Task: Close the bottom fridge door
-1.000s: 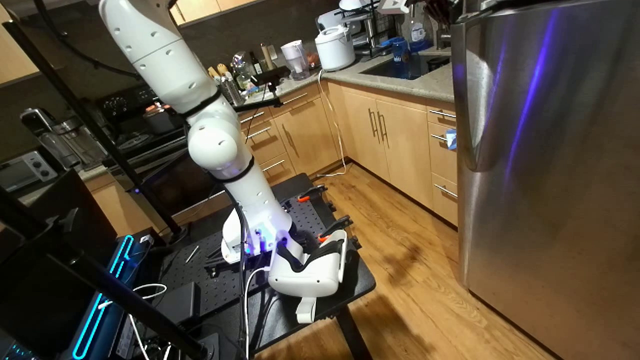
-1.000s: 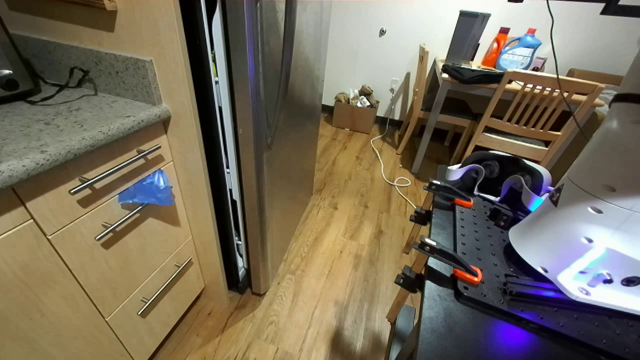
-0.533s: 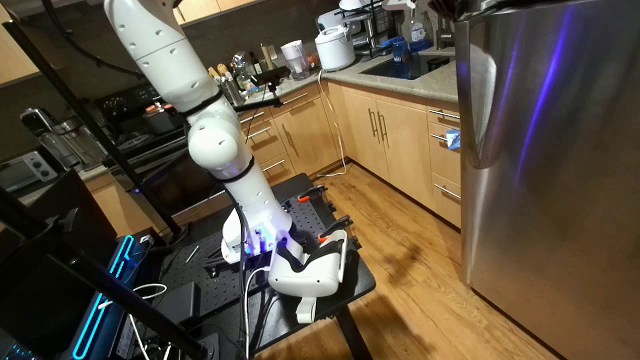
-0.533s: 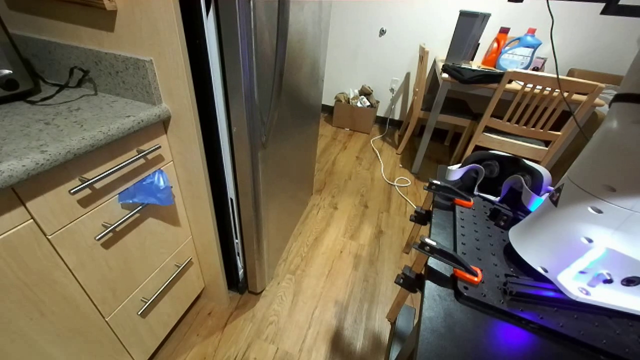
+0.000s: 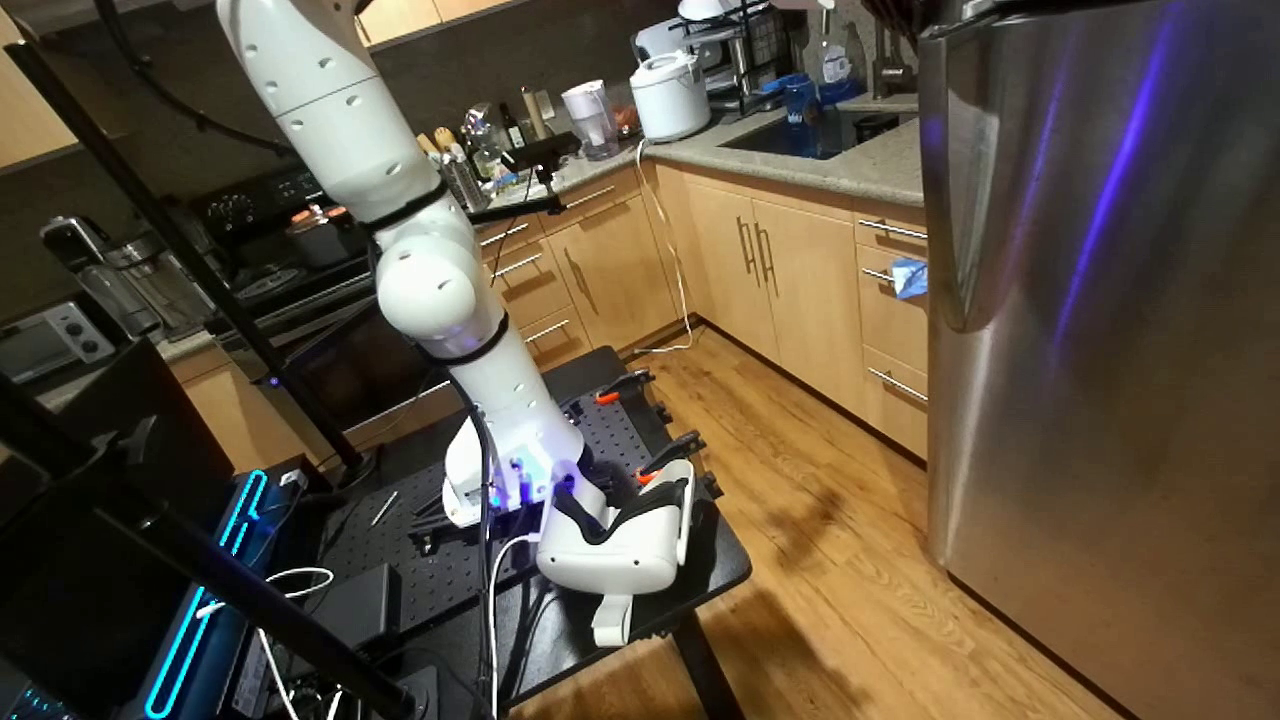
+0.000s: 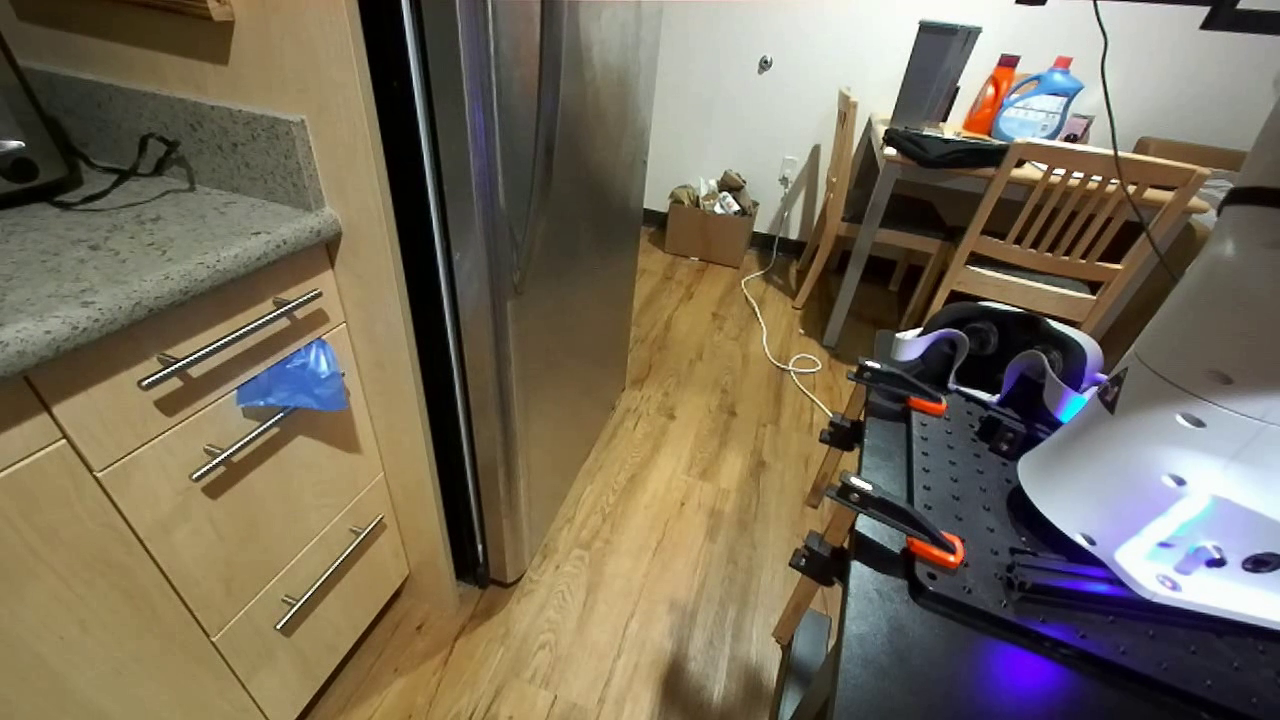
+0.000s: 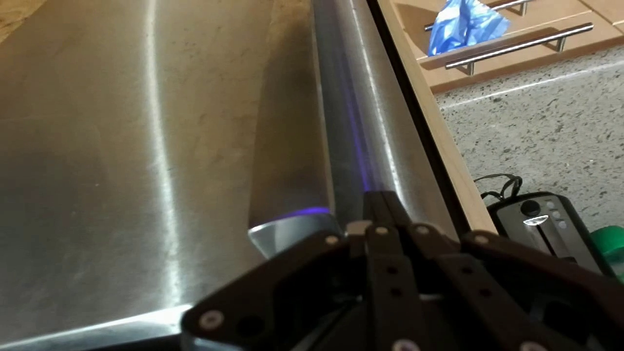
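**Pincer (image 7: 383,200), tips together, at the side edge of the bottom fridge door (image 7: 209,126)**

In the wrist view the pincer stands at the lower edge, its two fingers set narrow, the tips side by side and meeting. The bottom fridge door lies right in front of it: a broad brushed-steel face that fills the left and middle of that view. The fingertips are over the door's rounded side strip, just beside the end of the long handle (image 7: 292,161); whether they touch the steel I cannot tell. Farther to the right, a thin dark gap (image 7: 417,114) runs between the door and a light-wood panel (image 7: 446,151).

In an exterior view the door (image 6: 570,300) stands upright, with the panel between it and a stack of drawers (image 6: 270,505), one with blue plastic (image 6: 300,380) at its pull. A narrow black strip separates steel from wood, and whether the door is fully closed I cannot tell.

In an exterior view the door (image 5: 1110,400) fills the right side, well apart from the black desk (image 5: 718,570), where the white arm (image 5: 430,280) is mounted and rises out of the frame. A white headset (image 5: 610,555) rests on the desk beside the arm's base.
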Motion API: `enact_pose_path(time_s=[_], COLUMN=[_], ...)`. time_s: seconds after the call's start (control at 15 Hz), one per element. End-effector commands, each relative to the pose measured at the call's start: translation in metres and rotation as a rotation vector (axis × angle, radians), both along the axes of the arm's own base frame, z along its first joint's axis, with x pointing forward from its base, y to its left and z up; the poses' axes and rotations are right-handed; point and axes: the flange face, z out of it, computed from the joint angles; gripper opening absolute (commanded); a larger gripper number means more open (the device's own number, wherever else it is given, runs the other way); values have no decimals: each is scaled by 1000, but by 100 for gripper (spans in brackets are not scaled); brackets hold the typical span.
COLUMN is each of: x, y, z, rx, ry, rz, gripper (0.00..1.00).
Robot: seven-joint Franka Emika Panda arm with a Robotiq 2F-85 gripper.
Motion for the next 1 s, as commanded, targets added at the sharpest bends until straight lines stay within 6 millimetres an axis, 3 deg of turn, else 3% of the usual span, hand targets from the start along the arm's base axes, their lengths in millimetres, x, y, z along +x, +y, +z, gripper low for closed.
enact_pose_path(time_s=[0.0, 0.13, 0.2, 0.6, 0.67, 0.73, 0.93], x=[18, 17, 1, 1, -1, -4, -11], y=[-4, -2, -1, -1, 1, 2, 8], z=[23, 23, 1, 2, 3, 5, 13], rx=[8, 10, 6, 8, 9, 11, 10], ry=[-55, -47, 5, 8, 7, 6, 0], rz=[3, 9, -2, -3, 4, 9, 21], gripper=[0, 0, 1, 1, 26, 12, 1])
